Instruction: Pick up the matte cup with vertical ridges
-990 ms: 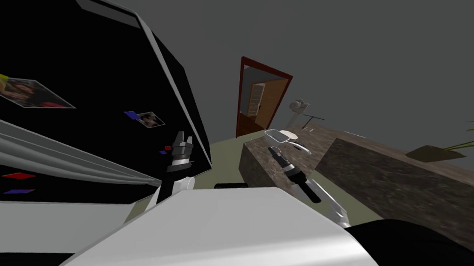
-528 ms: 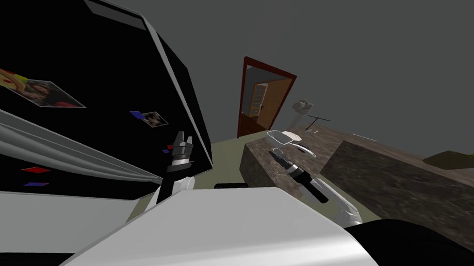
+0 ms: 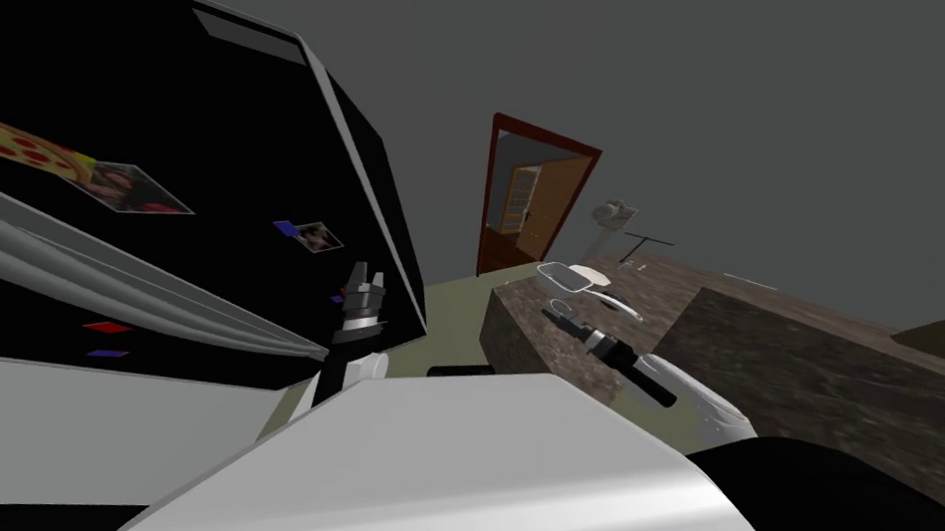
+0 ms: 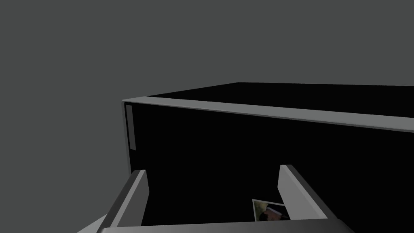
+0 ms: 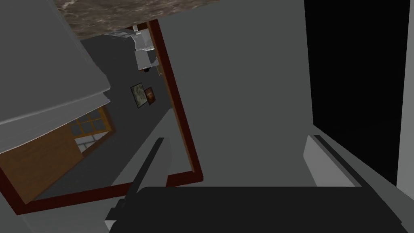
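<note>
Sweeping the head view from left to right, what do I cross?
Pizza magnet → small photo → left gripper → red-framed doorway → raised stone counter block.

You are facing dark brown stone-patterned counter (image 3: 532, 335). White rectangular dish (image 3: 557, 274) and pale plate (image 3: 590, 274) are resting just beside each other near its corner.

our left gripper (image 3: 367, 270) points up with fingers apart. our right gripper (image 3: 555, 316) sticks out ahead, fingers apart too.
</note>
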